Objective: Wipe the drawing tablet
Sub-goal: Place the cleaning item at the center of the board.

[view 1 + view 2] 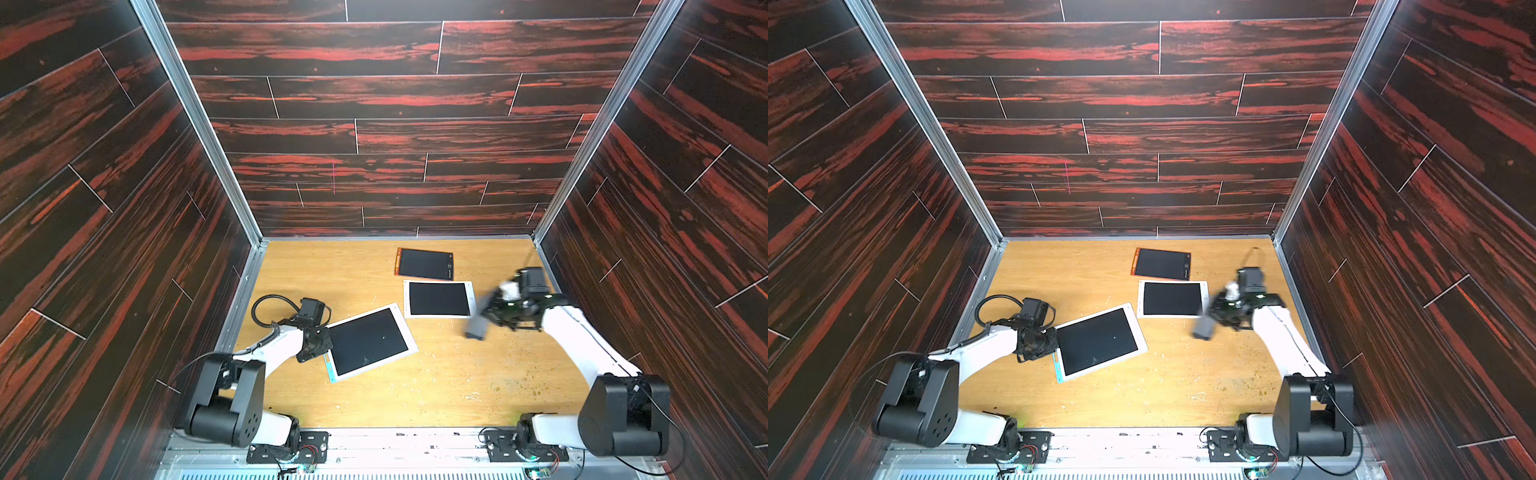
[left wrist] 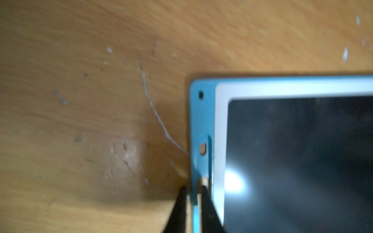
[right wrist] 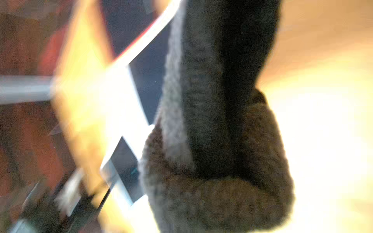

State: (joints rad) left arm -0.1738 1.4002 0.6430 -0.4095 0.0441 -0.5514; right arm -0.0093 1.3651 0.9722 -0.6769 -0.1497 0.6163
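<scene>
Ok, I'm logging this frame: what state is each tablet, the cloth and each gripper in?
blue-edged tablet: flat on table, skewed, screen dark
white-framed tablet: flat, screen dark
orange-framed tablet: flat, screen dark
grey cloth: lifted, hanging
right gripper: shut on grey cloth
left gripper: jaws either side of blue-edged tablet's rim, grip unclear

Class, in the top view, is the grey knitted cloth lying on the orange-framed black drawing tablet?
No: the grey knitted cloth hangs from the right gripper, apart from the orange-framed black drawing tablet.
</scene>
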